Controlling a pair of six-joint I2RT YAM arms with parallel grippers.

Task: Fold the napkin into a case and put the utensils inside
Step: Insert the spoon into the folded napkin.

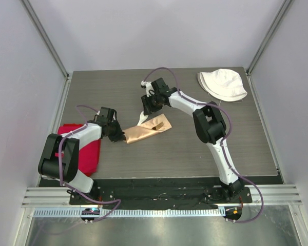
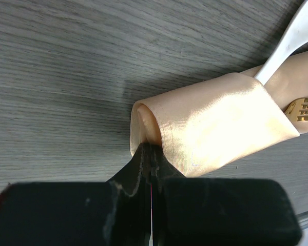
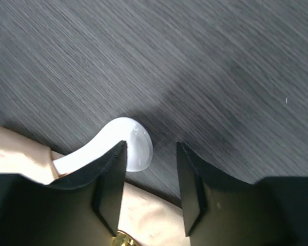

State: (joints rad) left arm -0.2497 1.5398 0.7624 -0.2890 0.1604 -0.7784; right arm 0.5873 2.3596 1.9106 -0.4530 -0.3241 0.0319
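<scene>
The peach-orange napkin (image 1: 146, 129) lies mid-table folded into a narrow case (image 2: 215, 125). The white spoon (image 1: 141, 119) pokes out of its far side, its handle under the cloth in the left wrist view (image 2: 287, 43); its bowl (image 3: 131, 143) shows in the right wrist view. The gold fork (image 2: 304, 109) peeks from the case's right end. My left gripper (image 2: 150, 154) is shut on the case's left end (image 1: 122, 136). My right gripper (image 3: 151, 154) is open just above the spoon's bowl, empty, hovering over the case's far edge (image 1: 153, 105).
A bright red cloth (image 1: 87, 148) lies at the left edge under my left arm. A white fabric hat (image 1: 222, 84) sits at the back right. Grey wood-grain table (image 1: 185, 154) with walls on three sides.
</scene>
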